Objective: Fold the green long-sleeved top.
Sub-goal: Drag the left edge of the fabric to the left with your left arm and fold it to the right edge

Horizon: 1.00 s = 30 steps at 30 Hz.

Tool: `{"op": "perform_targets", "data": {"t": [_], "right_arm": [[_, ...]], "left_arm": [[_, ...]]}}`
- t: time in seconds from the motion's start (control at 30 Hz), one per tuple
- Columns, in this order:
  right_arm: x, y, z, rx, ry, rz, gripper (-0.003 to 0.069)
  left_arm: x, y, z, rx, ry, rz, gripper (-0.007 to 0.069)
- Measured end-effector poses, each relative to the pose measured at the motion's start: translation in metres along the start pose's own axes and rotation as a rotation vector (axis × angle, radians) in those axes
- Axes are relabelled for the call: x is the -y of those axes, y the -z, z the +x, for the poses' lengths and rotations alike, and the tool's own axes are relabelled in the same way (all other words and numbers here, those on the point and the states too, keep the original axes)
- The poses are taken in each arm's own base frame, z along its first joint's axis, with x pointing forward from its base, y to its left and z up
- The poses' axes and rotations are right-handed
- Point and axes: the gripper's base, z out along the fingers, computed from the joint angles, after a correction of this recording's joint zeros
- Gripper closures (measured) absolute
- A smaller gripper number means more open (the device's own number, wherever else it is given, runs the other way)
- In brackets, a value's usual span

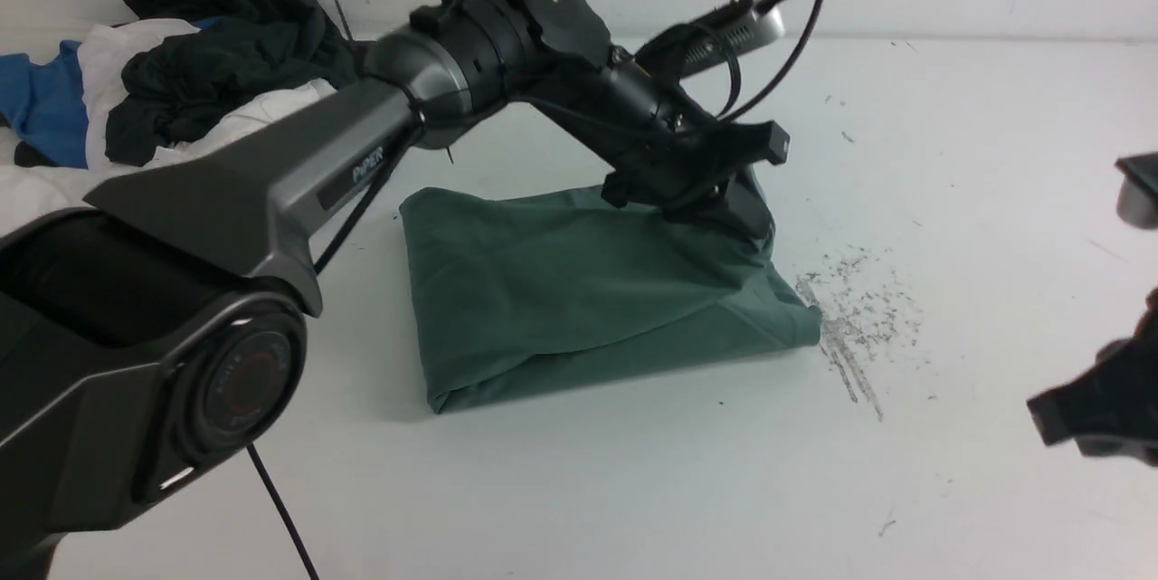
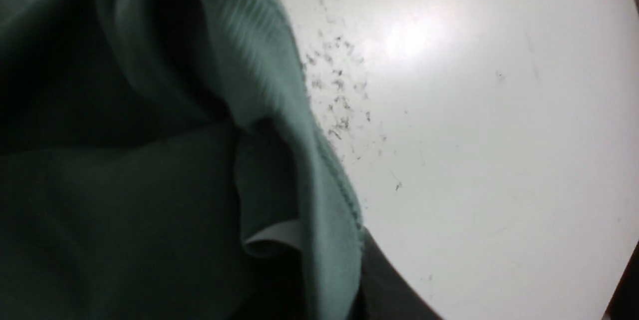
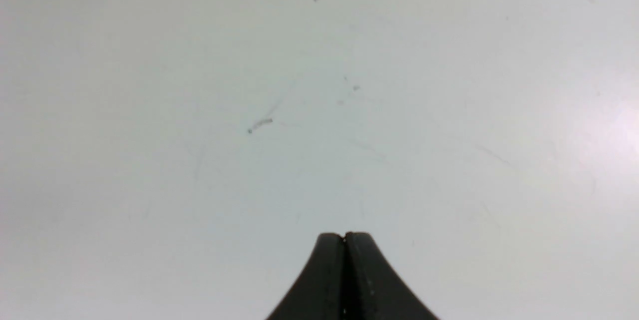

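I find the green long-sleeved top point(image 1: 561, 290) folded into a rough rectangle at the middle of the table point(image 1: 950, 155). The left end effector point(image 1: 724, 204) is clamped on the cloth at the top's 2 o'clock corner, which tents up to it. The right end effector point(image 3: 344, 236) hangs at 4 o'clock, jaws together, holding nothing. A heap of dark, white and blue garments point(image 1: 199, 64) lies at 10 o'clock.

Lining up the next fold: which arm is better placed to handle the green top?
Left. The left gripper pinches the green top at its far right corner, cloth lifted towards it; the right gripper sits shut over bare table, away from the top.
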Motion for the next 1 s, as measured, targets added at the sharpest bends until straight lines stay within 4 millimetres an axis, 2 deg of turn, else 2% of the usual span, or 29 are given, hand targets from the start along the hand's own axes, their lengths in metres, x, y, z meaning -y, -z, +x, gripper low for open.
{"op": "perform_targets", "data": {"t": [0.1, 0.17, 0.3, 0.43, 0.53, 0.57, 0.6, 0.67, 0.7, 0.73, 0.87, 1.0], "right_arm": [[0.000, -0.010, 0.008, -0.025, 0.002, 0.006, 0.0673], [0.000, -0.014, 0.010, -0.026, 0.002, 0.006, 0.0673], [0.000, -0.015, 0.011, -0.020, 0.003, 0.006, 0.0673], [0.001, -0.015, 0.011, -0.019, 0.004, 0.008, 0.0673], [0.002, -0.015, 0.011, -0.017, 0.014, 0.022, 0.0673], [0.002, -0.015, 0.011, -0.016, 0.018, 0.028, 0.0673], [0.003, -0.015, 0.011, -0.015, 0.019, 0.030, 0.0673], [0.003, -0.015, 0.010, -0.014, 0.025, 0.037, 0.0673], [0.003, -0.015, 0.010, -0.014, 0.025, 0.038, 0.0673], [0.004, -0.015, 0.010, -0.014, 0.032, 0.047, 0.0673], [0.005, -0.015, 0.010, -0.014, 0.037, 0.055, 0.0673], [0.006, -0.015, 0.010, -0.012, 0.042, 0.063, 0.0673]], "left_arm": [[-0.008, -0.010, 0.003, -0.020, 0.014, -0.006, 0.0538], [-0.010, -0.013, 0.004, -0.025, 0.026, -0.005, 0.0470], [-0.006, -0.005, -0.002, -0.011, 0.045, 0.029, 0.0343], [-0.002, 0.023, -0.015, 0.021, 0.031, 0.057, 0.0274], [-0.002, 0.079, -0.034, 0.094, -0.008, 0.069, 0.0258], [-0.004, 0.096, -0.040, 0.129, -0.016, 0.066, 0.0262], [-0.003, 0.104, -0.043, 0.150, -0.023, 0.065, 0.0265], [-0.009, 0.141, -0.051, 0.227, -0.012, 0.051, 0.0312], [-0.010, 0.144, -0.051, 0.231, -0.008, 0.050, 0.0318], [-0.014, 0.166, -0.053, 0.270, 0.021, 0.036, 0.0386], [-0.006, 0.196, -0.044, 0.292, 0.025, -0.025, 0.0559], [0.004, 0.205, -0.019, 0.225, -0.009, -0.145, 0.0622]]}}
